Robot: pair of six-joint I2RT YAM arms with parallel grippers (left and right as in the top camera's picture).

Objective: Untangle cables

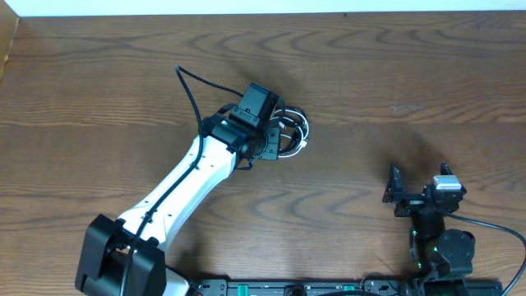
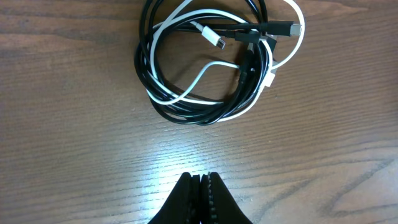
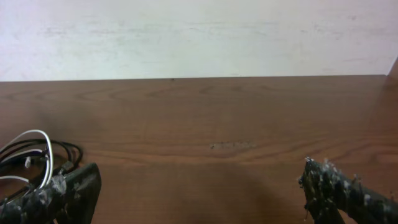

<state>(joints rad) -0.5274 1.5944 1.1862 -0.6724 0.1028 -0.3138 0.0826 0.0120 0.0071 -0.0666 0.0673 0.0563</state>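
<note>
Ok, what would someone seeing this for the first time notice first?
A thin black cable and a thin white cable lie coiled into one tangle on the brown wooden table. The left hand, shut, sits just short of that tangle, not touching it. The right hand hangs open off to the right, empty.

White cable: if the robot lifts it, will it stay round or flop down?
Probably floppy: the white cable is thin and lies in loose curves. It looks light, so it should lift easily. It is wound through the black cable, so that would likely drag along too.
</note>
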